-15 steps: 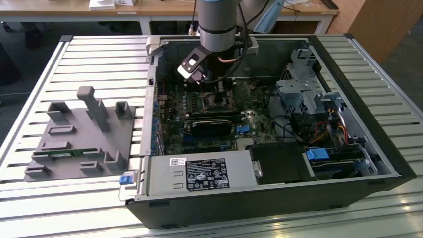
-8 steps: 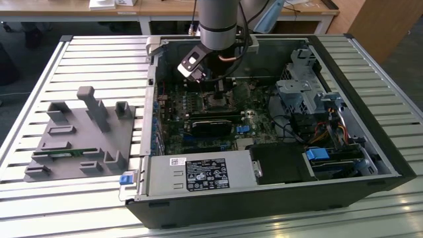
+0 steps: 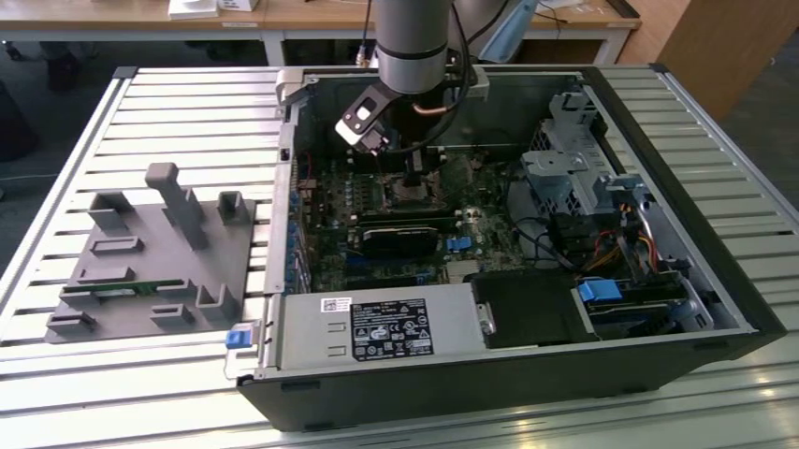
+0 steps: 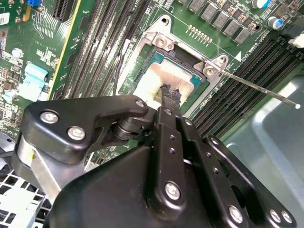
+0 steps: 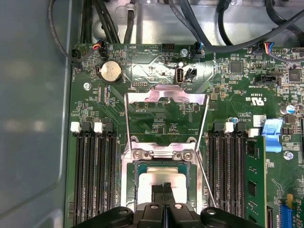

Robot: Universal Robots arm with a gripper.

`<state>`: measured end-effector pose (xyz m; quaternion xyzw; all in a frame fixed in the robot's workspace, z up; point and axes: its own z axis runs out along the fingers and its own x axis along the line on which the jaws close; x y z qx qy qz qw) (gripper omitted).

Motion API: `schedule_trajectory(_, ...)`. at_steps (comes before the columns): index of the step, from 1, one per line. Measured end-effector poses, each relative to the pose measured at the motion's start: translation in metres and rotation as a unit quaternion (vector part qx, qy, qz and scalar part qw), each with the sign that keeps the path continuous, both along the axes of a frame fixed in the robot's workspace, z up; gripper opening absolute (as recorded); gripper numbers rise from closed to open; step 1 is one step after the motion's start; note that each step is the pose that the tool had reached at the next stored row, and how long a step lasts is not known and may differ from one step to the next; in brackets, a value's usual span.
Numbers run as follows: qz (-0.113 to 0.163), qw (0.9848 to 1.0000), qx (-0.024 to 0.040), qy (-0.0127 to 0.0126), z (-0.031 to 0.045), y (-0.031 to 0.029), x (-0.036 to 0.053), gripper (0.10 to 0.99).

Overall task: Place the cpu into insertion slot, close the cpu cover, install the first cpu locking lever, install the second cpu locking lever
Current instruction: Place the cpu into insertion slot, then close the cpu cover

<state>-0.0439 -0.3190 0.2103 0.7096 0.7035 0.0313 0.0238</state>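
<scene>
In the open black metal computer case on the slatted worktop, we see the thin silver cpu cover lying open beyond the socket. The small silvery-grey square cpu sits seated directly under our closed, empty pincer.

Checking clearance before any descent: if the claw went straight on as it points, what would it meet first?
Probably the small square chip with a dull silvery metal top, lying flat right under the black claw. Nothing shows between them, though depth is unclear.
</scene>
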Motion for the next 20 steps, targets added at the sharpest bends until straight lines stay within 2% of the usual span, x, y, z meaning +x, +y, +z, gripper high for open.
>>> schedule_trajectory(18,0.0,1.0,0.0001,0.0001,0.0042,0.0,0.0,0.106)
schedule_trajectory(20,0.0,1.0,0.0001,0.0001,0.0077,0.0,0.0,0.106)
